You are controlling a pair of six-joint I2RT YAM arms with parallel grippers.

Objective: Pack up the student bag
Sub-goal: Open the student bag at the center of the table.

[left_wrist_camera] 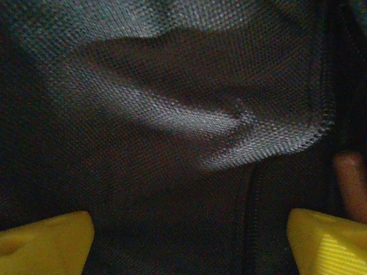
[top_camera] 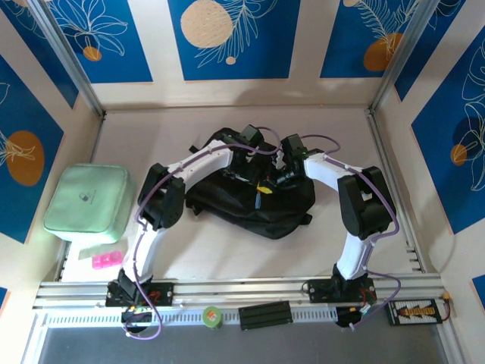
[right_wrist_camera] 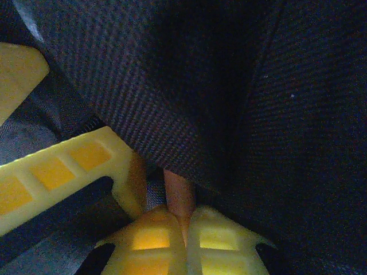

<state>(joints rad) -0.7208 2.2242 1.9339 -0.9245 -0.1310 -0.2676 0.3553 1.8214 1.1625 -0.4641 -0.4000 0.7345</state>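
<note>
The student bag (top_camera: 250, 199), a large black fabric backpack, lies mid-table with both arms reaching over its top. My left gripper (top_camera: 254, 168) stands open against the bag. Its yellow fingertips (left_wrist_camera: 46, 243) sit far apart with bare black weave (left_wrist_camera: 172, 114) and a zipper line (left_wrist_camera: 252, 217) between them. My right gripper (top_camera: 271, 182) is shut, its yellow fingers (right_wrist_camera: 149, 240) pinching a small pinkish-brown pull tab (right_wrist_camera: 179, 192) that sticks out from under a fold of the bag. The same tab (left_wrist_camera: 351, 183) shows beside my left gripper's right fingertip. One left finger (right_wrist_camera: 63, 172) lies just left of the right gripper.
A mint-green padded pouch (top_camera: 87, 201) sits at the left, a small pink item (top_camera: 107, 260) in front of it. On the near rail lie a green tape roll (top_camera: 212, 317) and a black block (top_camera: 265, 313). Walls close in the back and sides.
</note>
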